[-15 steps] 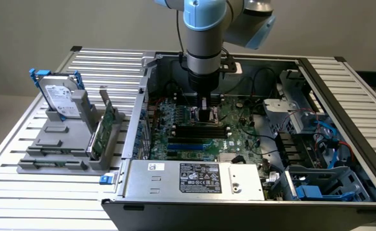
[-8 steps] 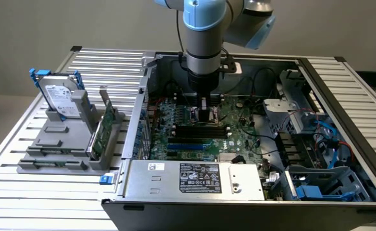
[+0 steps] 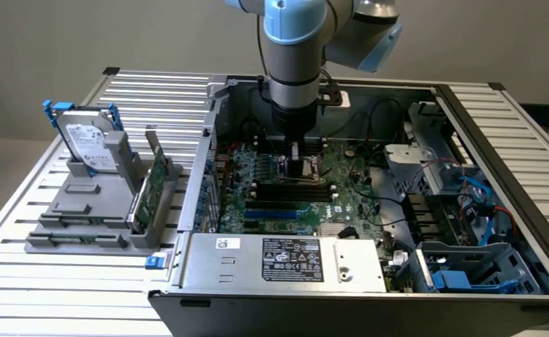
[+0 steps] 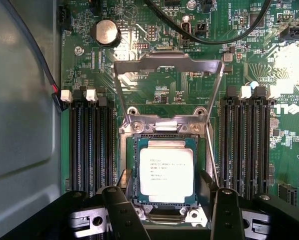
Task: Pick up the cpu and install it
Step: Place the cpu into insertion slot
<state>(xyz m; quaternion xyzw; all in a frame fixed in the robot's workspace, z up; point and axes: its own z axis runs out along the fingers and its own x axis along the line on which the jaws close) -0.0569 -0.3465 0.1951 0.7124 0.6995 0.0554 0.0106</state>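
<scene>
— Can you read the lettering on the cpu (image 4: 166,172)?
— Too small. In the exterior view, the gripper (image 3: 305,170) hides the socket (image 4: 164,127) at centre frame.
— The arm (image 3: 298,42)?
— Cut off by the top edge.

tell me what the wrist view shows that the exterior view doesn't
Wrist view: the cpu lying flat in its socket, the metal load plate swung up open, and a coin battery.
Exterior view: the arm, the whole open computer case, and outside it a grey rack holding the hard drive and a green circuit card.
Both: the green motherboard, black memory slots, and the tool down at the socket.
</scene>
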